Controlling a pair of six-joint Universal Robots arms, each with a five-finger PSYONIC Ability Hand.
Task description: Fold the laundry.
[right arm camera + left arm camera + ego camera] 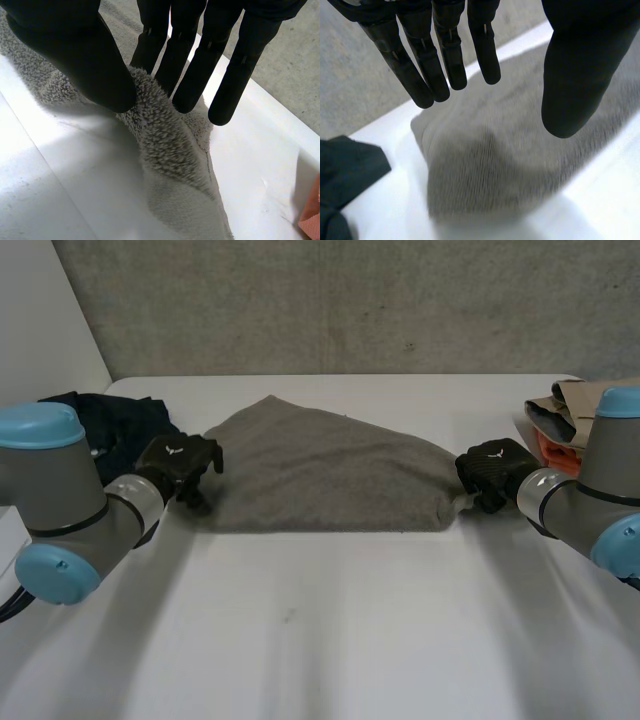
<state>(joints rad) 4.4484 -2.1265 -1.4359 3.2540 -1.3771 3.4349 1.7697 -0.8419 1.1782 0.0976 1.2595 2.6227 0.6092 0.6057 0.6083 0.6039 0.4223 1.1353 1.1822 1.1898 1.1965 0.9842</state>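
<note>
Head view: a grey towel (330, 475) lies flat in a rough trapezoid on the white table (320, 640). The left hand (180, 465) is at its left end and the right hand (495, 472) at its right corner.

Left wrist view: the left hand (580, 65) hovers over the soft towel (485, 165), fingers straight, holding nothing.

Right wrist view: the right hand (75, 50) pinches a raised, nubby ridge of towel (165, 140).

We see a plain mid-grey cloth (330, 475) on a white counter (320, 640). The left robot hand (180, 462) and the right robot hand (495, 470) are matte black, each with a small white mark on its back. We also note a dark navy garment (110, 420), a tan fabric (585, 398), an orange item (552, 452) and a wall (350, 300) in speckled grey.
</note>
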